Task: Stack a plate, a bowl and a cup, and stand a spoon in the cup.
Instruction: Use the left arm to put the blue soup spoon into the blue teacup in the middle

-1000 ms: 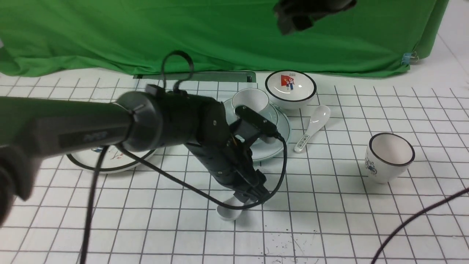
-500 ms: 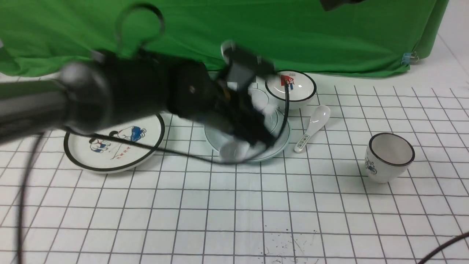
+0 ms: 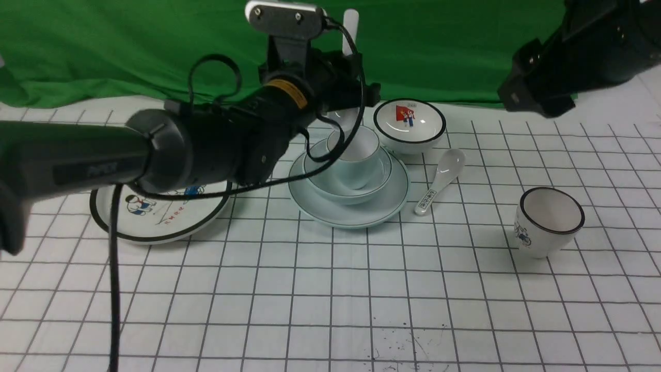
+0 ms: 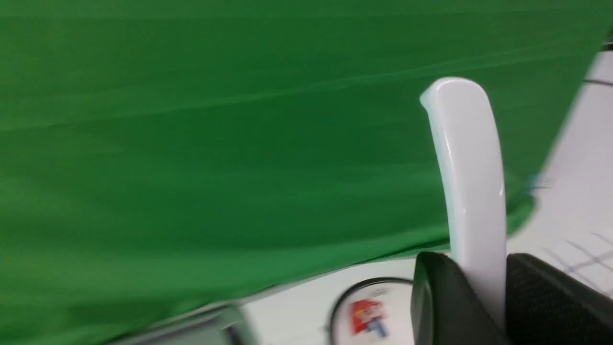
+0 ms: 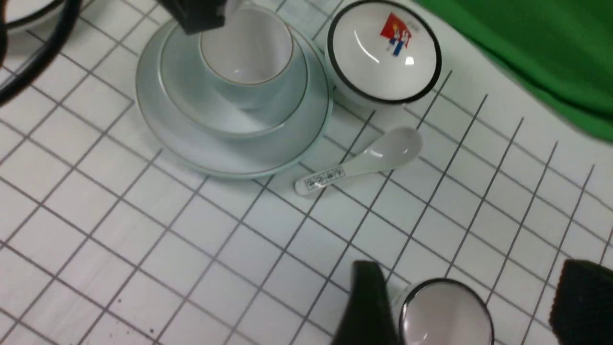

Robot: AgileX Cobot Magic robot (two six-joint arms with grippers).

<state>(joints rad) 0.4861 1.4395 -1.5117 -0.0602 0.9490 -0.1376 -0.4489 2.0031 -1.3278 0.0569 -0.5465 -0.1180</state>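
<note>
While my left gripper (image 4: pixel 479 306) clamps the spoon (image 4: pixel 471 182) by its handle, I see its long axis nearly upright, handle tip up, bowl end down over the cup (image 3: pixel 356 155). That cup sits in the bowl (image 3: pixel 330 190), which rests on the plate (image 3: pixel 356 217). My left arm reaches in from the left. My right gripper (image 5: pixel 473 266) hangs high at the right, spread wide.

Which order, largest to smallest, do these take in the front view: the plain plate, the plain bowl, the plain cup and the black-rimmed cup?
1. plain plate
2. plain bowl
3. plain cup and black-rimmed cup: they look much alike, and the black-rimmed cup stands nearer the camera, so unranked.
</note>
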